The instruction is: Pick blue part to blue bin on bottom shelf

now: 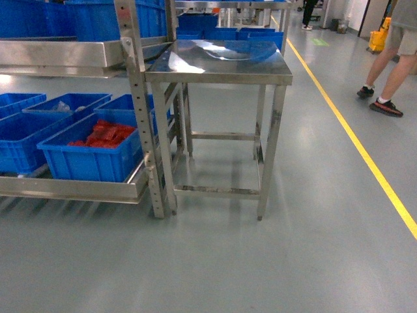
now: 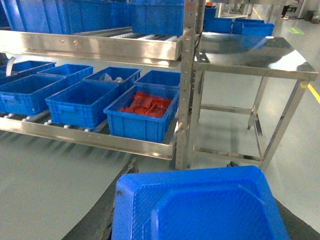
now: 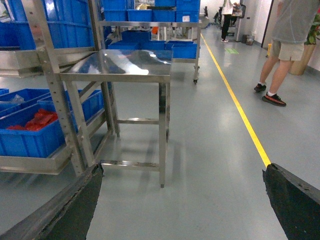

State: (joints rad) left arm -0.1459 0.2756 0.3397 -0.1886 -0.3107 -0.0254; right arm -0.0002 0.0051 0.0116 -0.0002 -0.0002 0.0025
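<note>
Nothing placed yet: no navy block is visible, empty bright-blue plastic crates (image 2: 75, 102) wait lower left on the shiny steel roller shelf (image 2: 90, 136); the left hand is partly closed, the right hand wide open.

place: factory floor | cues: steel roller racks (image 2: 95, 132), blue crates (image 1: 91, 153), yellow floor line (image 1: 355, 140)

Bottom shelf (image 2: 100, 136): stainless rail w/ white rollers, carried rows of blue crates.
Front row: empty blue bin (image 2: 82, 102) sat just beside crate w/ red packets (image 2: 145, 112), which stood nearest the upright post.
Back row: crate w/ clear bag (image 2: 111, 78).
Steel table (image 1: 221, 65): stood touching rack, top bare, shiny.
Floor (image 1: 313, 248): grey, w/ yellow line (image 1: 365, 156).
Fingers: black ones in view.
</note>
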